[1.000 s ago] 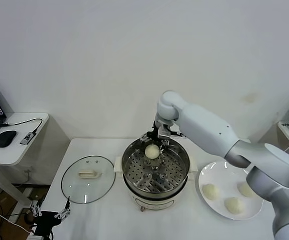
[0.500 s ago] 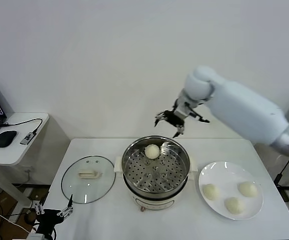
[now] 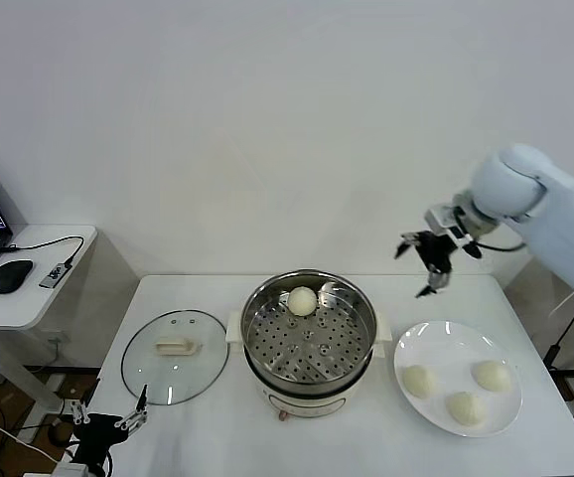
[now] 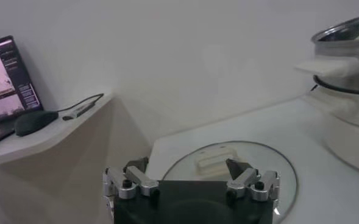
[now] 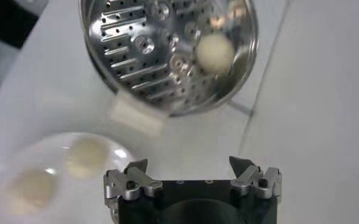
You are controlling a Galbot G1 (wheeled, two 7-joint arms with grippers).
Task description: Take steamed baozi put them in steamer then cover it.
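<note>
The steamer (image 3: 310,343) (image 5: 167,55) (image 4: 350,91) stands mid-table, a shiny pot with a perforated tray. One steamed baozi (image 3: 302,300) (image 5: 215,52) lies on the tray at its far side. Three more baozi (image 3: 419,380) (image 3: 492,375) (image 3: 464,406) rest on the white plate (image 3: 436,343) to the right. The cover (image 3: 175,355) (image 4: 228,170), a glass lid with a cream handle, lies flat on the table left of the pot. My right gripper (image 3: 429,259) (image 5: 190,167) hangs open and empty in the air, above the table behind the plate. My left gripper (image 3: 104,421) (image 4: 188,170) waits open, low beside the table's left front corner.
A side table (image 3: 29,288) at the far left carries a mouse (image 3: 11,275), a cable and a laptop (image 4: 8,85). The white wall runs close behind the table. The plate (image 5: 21,164) lies near the table's right edge.
My right gripper left the baozi on the steamer tray, rose out of the pot and swung right, to above the plate's far side. The left arm stayed put.
</note>
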